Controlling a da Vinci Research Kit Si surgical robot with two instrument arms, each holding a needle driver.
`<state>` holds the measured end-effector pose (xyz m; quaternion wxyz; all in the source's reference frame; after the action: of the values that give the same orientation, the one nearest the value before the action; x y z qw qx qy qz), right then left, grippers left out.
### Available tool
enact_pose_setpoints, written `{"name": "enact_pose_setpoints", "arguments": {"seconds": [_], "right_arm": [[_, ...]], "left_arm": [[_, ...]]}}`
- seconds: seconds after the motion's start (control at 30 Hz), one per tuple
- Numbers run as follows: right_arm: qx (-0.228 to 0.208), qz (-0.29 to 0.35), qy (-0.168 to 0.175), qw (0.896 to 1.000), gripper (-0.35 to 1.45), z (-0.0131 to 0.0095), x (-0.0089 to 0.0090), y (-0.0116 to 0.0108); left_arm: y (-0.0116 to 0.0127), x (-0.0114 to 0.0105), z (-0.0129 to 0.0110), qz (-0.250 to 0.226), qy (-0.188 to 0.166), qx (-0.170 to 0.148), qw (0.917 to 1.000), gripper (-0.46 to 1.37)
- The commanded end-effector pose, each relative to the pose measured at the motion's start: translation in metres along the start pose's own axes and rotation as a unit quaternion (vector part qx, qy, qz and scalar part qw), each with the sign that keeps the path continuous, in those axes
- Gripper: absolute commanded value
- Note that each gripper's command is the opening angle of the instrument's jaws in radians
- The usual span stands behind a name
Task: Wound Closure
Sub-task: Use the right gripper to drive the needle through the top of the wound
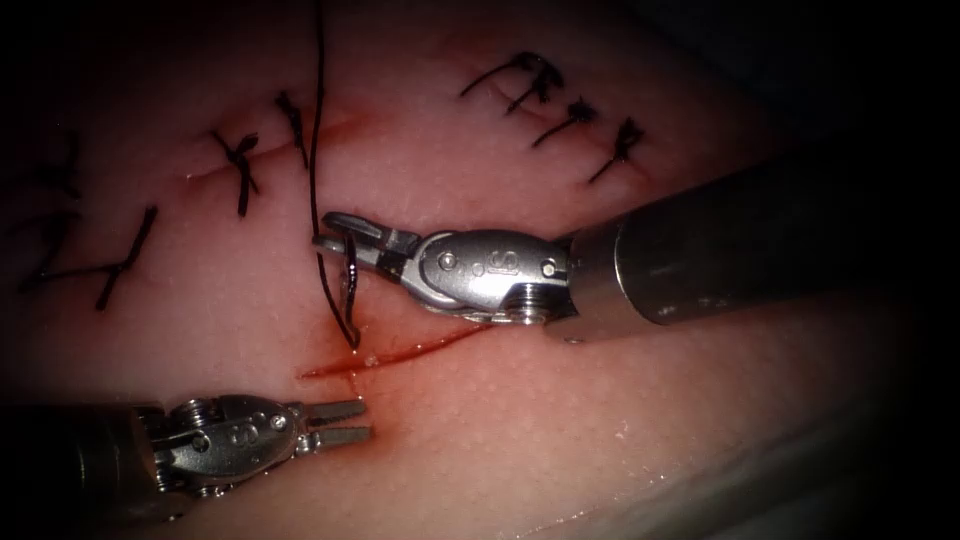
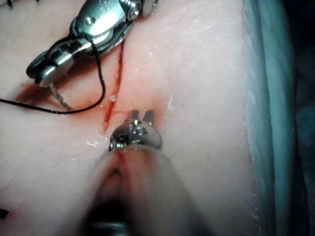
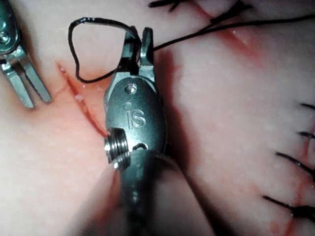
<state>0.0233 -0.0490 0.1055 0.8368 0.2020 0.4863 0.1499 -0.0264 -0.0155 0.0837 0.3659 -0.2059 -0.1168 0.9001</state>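
My right tool (image 1: 333, 232) reaches in from the right, its jaws shut on the curved needle (image 1: 351, 275). A short length of needle curves down from the jaws toward the tissue (image 1: 560, 420), just beyond the left end of the open cut (image 1: 400, 355). I cannot tell whether the tip has entered. The needle (image 2: 59, 96) hangs below the right tool's jaws (image 2: 42, 71). Dark thread (image 1: 318, 120) runs down from above and loops beside the jaws (image 3: 138, 46), with the thread loop (image 3: 74, 49) held up off the tissue. My left tool (image 1: 345, 421) waits open and holding nothing near the cut's left end.
Finished dark stitches (image 1: 240, 160) close older cuts at the upper left, and more stitches (image 1: 575, 115) sit at the upper right. Red fluid (image 2: 115, 78) lines the open cut. The tissue's edge (image 2: 251, 98) drops off beside the left tool (image 2: 140, 118).
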Motion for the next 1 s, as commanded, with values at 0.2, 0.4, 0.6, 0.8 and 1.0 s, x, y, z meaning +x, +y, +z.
{"name": "enact_pose_setpoints", "arguments": {"seconds": [0.2, 0.4, 0.6, 0.8, 1.0], "right_arm": [[0.02, 0.024, -0.024, 0.999, -0.35, 0.0003, -0.0005, -0.0012], [0.034, 0.037, -0.047, 0.998, -0.35, 0.0005, -0.0018, -0.0015], [0.043, 0.044, -0.057, 0.996, -0.35, 0.0007, -0.002, -0.0017], [0.039, 0.058, -0.036, 0.997, -0.35, 0.0001, 0.001, -0.001], [0.038, 0.063, -0.029, 0.997, -0.35, 0.0007, 0.0024, -0.0003]], "left_arm": [[-0.0001, 0.0, 0.0, 0.0, -0.001, 0.0, 1.0, 0.24], [-0.0003, 0.0001, -0.0001, -0.001, -0.001, 0.01, 1.0, 0.23], [-0.0002, -0.0004, 0.001, 0.007, -0.014, 0.014, 0.9998, 0.15], [-0.0004, -0.0011, 0.0025, -0.002, -0.056, 0.02, 0.9982, 0.02], [-0.0005, -0.0033, 0.0052, -0.025, -0.109, -0.001, 0.9937, -0.35]]}}
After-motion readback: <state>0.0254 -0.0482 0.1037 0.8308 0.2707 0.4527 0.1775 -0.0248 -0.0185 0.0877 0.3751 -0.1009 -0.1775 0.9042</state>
